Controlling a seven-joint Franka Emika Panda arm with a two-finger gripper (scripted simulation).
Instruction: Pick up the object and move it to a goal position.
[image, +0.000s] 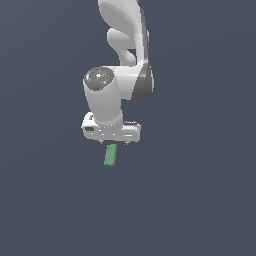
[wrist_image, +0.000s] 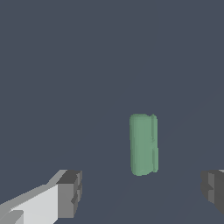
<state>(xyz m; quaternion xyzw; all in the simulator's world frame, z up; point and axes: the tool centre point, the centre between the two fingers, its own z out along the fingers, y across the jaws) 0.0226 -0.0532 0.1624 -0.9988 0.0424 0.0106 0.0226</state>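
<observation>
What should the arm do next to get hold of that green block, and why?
Probably shift sideways and forward a little to centre over the block, then descend. The end effector is open, its fingers wide apart and touching nothing. In the wrist view the block lies ahead of the fingertips and nearer one finger, so dropping straight down would likely miss it.

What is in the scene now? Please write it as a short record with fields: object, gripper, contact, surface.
object: green block, elongated, rounded edges, lying on the surface
gripper: white gripper, jaws wide apart, nothing between them
contact: none visible; in the wrist view the block lies ahead of the dark finger pads, apart from both
position: in the exterior view the block shows just under the gripper
surface: plain dark grey floor
</observation>
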